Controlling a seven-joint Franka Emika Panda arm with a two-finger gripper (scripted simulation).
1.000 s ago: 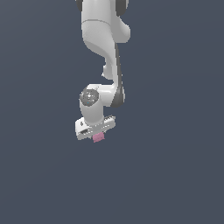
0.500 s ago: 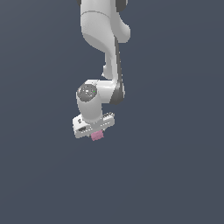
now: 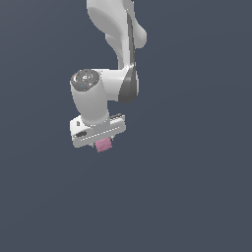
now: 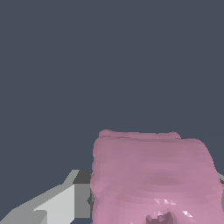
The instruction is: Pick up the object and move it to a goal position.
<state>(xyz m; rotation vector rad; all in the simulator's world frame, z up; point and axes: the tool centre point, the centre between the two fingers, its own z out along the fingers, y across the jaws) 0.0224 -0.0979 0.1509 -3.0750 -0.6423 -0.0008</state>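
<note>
The white Panda arm (image 3: 115,59) comes down from the top edge of the exterior view, where its upper links are cut off, and bends to a round wrist joint above the flat white hand. Under that hand the gripper (image 3: 103,143) points downward, and the pink block (image 3: 103,145) sits directly beneath it, touching its underside. Only the block's lower part shows in this view; its top is hidden by the hand's body, and the fingers themselves cannot be made out there because the hand and the block cover them. In the wrist view the pink block (image 4: 153,179) fills much of the frame, its surface slightly ridged and lumpy, and its near side is cut off by the frame edge. One finger (image 4: 65,203), pale grey with a darker tip, lies against one side of the block; on the opposite side only a thin grey sliver shows at the frame edge, too little to read clearly. Taken together, the jaws are clenched on the pink block, one on each side. Everything around the arm and block is a flat, uniform dark blue-grey in both views, with no shadow, edge or counter visible, so whether the block is lifted clear of a surface or resting on one cannot be told.
</note>
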